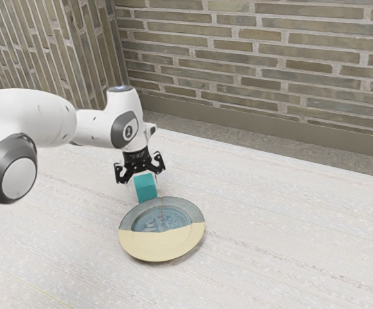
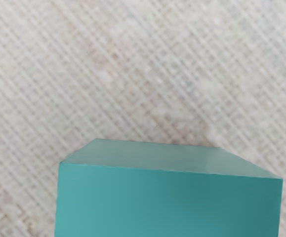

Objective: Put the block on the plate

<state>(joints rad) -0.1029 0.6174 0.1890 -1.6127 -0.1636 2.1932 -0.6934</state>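
Below the arm's wrist, the black gripper (image 1: 145,184) is shut on the teal block (image 1: 146,188), one finger on each side of it. Large and close under the hand, the block (image 2: 167,202) shows its near face and a greyer side in the wrist view. The round plate (image 1: 163,248), blue-grey on one part and cream on the other, lies on the table just in front of the block in the exterior view. The block's lower edge overlaps the plate's far rim there; whether they touch, I cannot tell.
The pale table (image 1: 283,244) extends around the plate. A brick wall (image 1: 257,64) stands behind the table's far edge. The white arm comes in from the exterior view's left.
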